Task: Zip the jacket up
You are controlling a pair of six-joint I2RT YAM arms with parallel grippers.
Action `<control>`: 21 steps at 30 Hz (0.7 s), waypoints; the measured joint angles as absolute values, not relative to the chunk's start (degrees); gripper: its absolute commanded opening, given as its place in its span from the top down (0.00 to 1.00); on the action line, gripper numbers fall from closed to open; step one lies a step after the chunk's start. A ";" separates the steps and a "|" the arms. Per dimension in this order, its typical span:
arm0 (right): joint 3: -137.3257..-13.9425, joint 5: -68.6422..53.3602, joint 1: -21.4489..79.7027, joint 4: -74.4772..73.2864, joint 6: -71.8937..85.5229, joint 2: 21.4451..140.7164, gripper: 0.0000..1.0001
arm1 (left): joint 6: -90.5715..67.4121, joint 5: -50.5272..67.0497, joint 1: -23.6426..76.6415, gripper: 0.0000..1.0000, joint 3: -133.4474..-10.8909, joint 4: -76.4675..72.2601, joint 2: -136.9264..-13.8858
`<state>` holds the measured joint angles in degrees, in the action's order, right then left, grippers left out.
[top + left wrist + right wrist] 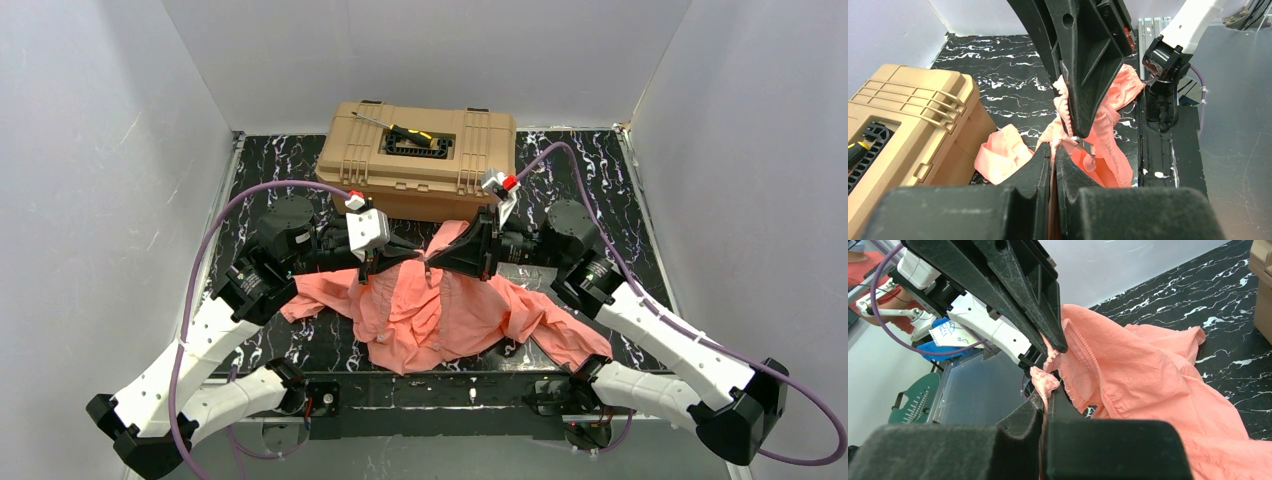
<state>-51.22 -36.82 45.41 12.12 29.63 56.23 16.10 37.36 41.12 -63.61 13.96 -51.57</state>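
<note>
Jacket (430, 312) beside tan toolbox (365, 150)

Whether the jacket (430, 320) is zipped is too small to tell (overhead); the toolbox (908, 115) runs off-frame in the wrist views.

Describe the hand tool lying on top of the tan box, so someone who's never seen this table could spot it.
Start at the tan toolbox at the far edge of the black marbled table, just behind the pink jacket. On its lid, across the black ribbed panel, lies a screwdriver. It is the only thing with a yellow-and-black grip and a thin metal shaft.
</note>
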 measured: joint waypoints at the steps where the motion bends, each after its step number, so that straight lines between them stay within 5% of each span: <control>1: -51.22 -36.86 45.41 12.16 29.63 56.03 0.99 | 16.10 37.36 41.12 1.00 -63.61 13.96 -51.57; 21: -51.22 -37.71 45.41 11.75 29.63 57.47 0.99 | 16.08 37.04 41.17 1.00 -63.64 13.76 -51.68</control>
